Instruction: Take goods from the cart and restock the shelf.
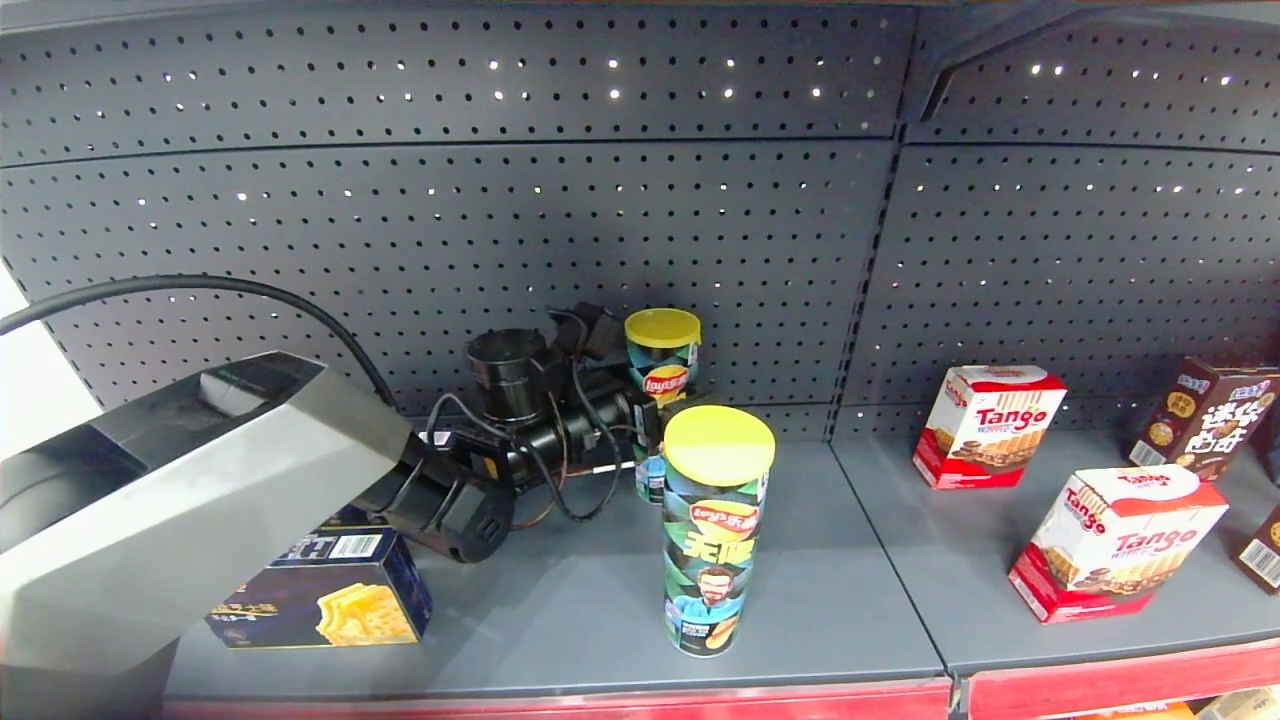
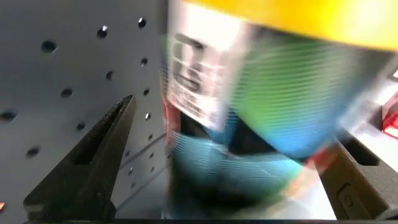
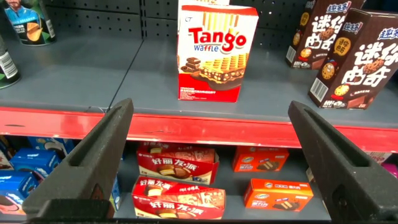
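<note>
Two yellow-lidded chip cans stand on the grey shelf [image 1: 820, 600]. Taking the front can [image 1: 718, 530] as the mark, the rear can [image 1: 662, 365] stands just behind it, close to the pegboard back wall. The left gripper [image 2: 233, 134] reaches in from that front can's left. Its jaws are released and spread around the rear can, with a gap showing beside one finger [image 2: 93, 168]. A blue cracker box [image 1: 320, 590] lies left of the front can. Two red-and-white wafer boxes [image 1: 988, 425] and brown boxes [image 1: 1205, 415] stand well to its right. The right gripper [image 3: 211, 106] hangs to the right of the front can, before the shelf's red edge, its jaws wide apart and holding nothing.
</note>
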Robot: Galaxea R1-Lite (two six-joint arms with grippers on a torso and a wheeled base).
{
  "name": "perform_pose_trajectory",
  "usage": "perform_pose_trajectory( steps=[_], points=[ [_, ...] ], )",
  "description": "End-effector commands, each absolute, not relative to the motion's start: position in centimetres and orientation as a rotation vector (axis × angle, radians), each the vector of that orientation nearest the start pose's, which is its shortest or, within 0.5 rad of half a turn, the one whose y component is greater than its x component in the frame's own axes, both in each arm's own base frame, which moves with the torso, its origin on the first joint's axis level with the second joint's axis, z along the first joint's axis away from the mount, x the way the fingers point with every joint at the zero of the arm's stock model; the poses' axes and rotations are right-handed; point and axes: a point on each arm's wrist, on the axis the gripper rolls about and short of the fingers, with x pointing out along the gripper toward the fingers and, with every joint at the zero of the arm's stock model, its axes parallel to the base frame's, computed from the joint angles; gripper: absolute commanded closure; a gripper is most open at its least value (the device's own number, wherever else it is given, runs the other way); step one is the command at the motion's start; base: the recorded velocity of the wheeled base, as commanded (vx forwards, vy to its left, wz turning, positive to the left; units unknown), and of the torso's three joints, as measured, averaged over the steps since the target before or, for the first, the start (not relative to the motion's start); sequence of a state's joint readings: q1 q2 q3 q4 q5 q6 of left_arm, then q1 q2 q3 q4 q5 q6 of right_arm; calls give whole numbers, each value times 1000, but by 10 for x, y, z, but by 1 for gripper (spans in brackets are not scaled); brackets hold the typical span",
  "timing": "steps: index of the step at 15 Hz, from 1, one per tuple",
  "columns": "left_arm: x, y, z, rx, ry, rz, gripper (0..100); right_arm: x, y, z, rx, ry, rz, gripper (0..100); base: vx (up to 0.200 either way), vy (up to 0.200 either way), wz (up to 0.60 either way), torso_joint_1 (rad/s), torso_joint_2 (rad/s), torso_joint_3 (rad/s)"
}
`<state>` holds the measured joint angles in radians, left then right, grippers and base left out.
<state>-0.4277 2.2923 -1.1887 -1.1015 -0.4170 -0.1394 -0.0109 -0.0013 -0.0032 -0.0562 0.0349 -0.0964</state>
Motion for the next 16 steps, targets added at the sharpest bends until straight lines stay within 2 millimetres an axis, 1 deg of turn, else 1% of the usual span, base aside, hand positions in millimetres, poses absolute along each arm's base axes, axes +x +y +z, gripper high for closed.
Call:
perform_pose_trajectory(
  steps=[1, 3, 6, 8, 11, 12, 13, 15, 16],
  points=[
    [392, -181, 108, -110, 69, -835, 0, -23, 1, 82, -98, -61, 22, 0, 0, 0, 0, 0, 0, 0],
    [389, -165, 109, -81, 71, -826, 0, -23, 1, 82, -98, -61, 22, 0, 0, 0, 0, 0, 0, 0],
    [375, -151, 116, -78, 55, -813, 0, -23, 1, 82, -98, -61, 22, 0, 0, 0, 0, 0, 0, 0],
    [369, -148, 117, -78, 49, -810, 0, -23, 1, 83, -98, -62, 22, 0, 0, 0, 0, 0, 0, 0],
    [358, -142, 127, -77, 38, -806, 0, -23, 1, 82, -98, -61, 22, 0, 0, 0, 0, 0, 0, 0],
    [356, -140, 131, -78, 25, -805, 0, -23, 1, 82, -98, -61, 22, 0, 0, 0, 0, 0, 0, 0],
    [356, -140, 131, -78, 25, -805, 0, -23, 1, 82, -98, -61, 22, 0, 0, 0, 0, 0, 0, 0],
    [353, -138, 145, -76, -8, -806, 0, -23, 1, 82, -98, -61, 22, 0, 0, 0, 0, 0, 0, 0],
    [351, -133, 150, -75, -17, -811, 0, -23, 1, 82, -98, -61, 22, 0, 0, 0, 0, 0, 0, 0]
  ],
)
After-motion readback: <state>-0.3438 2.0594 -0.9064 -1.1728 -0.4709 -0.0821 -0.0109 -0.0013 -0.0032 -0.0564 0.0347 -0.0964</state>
